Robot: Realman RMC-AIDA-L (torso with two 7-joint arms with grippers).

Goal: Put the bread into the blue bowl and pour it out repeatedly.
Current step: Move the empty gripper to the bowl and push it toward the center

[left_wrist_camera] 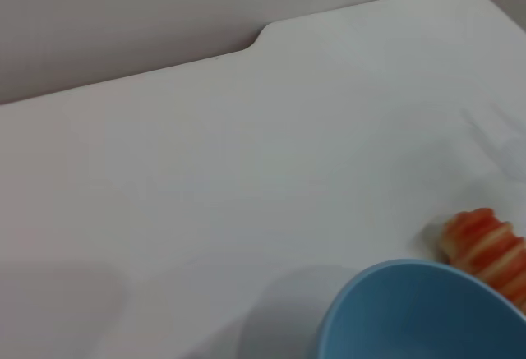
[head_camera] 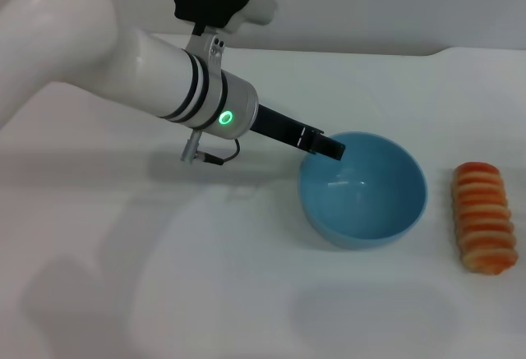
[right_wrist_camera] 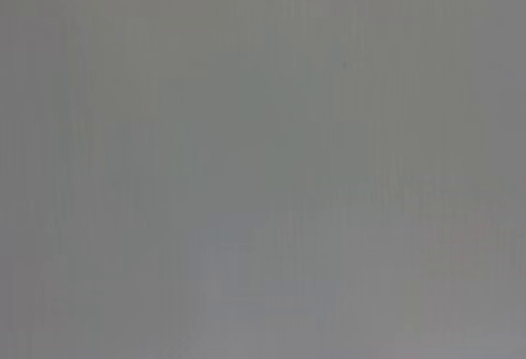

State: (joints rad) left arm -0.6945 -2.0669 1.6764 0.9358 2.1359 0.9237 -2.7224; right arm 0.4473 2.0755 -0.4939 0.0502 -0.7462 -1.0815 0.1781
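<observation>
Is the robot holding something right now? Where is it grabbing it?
Yes. The left gripper pinches the blue bowl by its rim, on the side toward the robot's left. The bowl is empty. The bread lies on the table, unheld.

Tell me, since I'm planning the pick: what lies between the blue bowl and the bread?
Nothing: in the head view only bare white table separates the blue bowl from the bread.

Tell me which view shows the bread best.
The head view: the whole bread lies on the table, apart from the bowl. The left wrist view catches only one end behind the bowl's rim. The right wrist view shows none.
</observation>
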